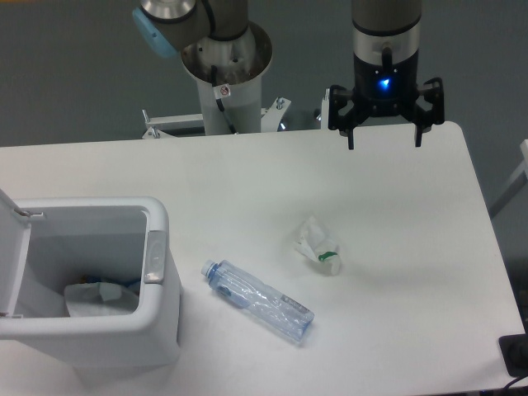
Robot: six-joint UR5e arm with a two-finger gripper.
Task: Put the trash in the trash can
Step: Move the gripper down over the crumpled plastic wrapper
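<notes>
Two pieces of trash lie on the white table (396, 247). A crumpled white paper wad (318, 245) with a green spot rests near the middle. A crushed clear bluish plastic bottle (257, 300) with a pale blue cap lies in front of it, cap pointing left. The white boxy trash can (91, 280) stands at the front left with its lid swung open to the left; some items sit inside it. My gripper (384, 142) hangs open above the far right part of the table, well behind the wad, with nothing between its fingers.
The arm's base column (227, 82) rises behind the table's far edge. A dark object (516, 355) sits at the table's front right corner.
</notes>
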